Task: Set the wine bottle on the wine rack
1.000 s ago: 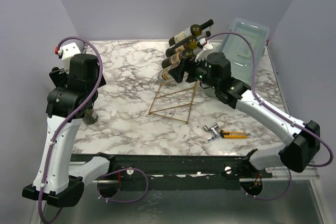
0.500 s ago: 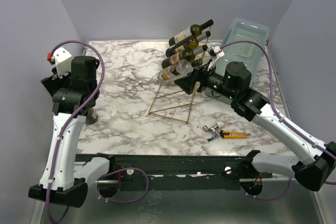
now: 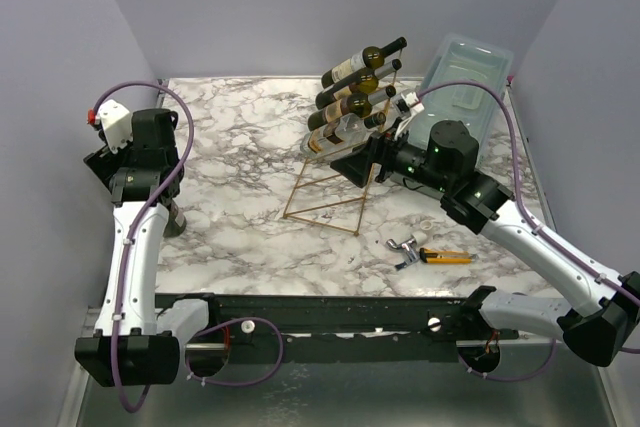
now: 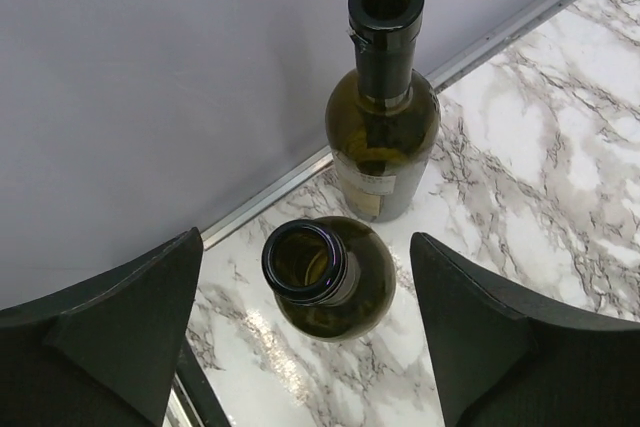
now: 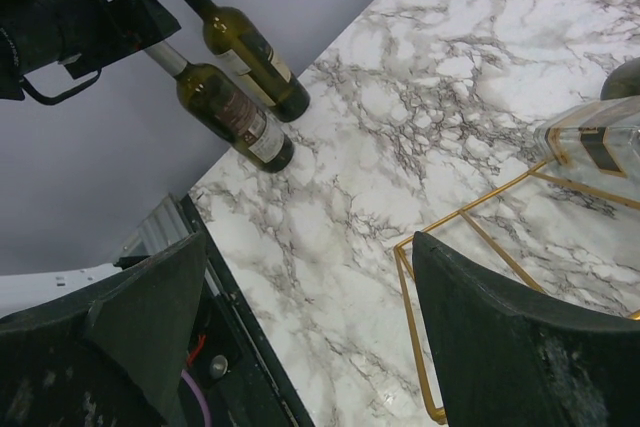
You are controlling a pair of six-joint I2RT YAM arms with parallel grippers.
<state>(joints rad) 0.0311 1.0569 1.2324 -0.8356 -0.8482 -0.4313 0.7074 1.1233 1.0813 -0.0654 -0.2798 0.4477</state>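
Green bottle (image 4: 330, 277) stands at 9 o'clock on the table (image 3: 240, 147), rack (image 3: 297, 185) at 1. The left gripper (image 4: 310, 322) straddles it wide open, empty; right gripper (image 5: 310, 332) gapes empty. Off-centre closing could topple it onto its neighbour (image 4: 385, 137).

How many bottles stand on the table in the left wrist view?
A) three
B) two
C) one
B: only a near bottle and a far bottle stand on the table, both close to the wall.
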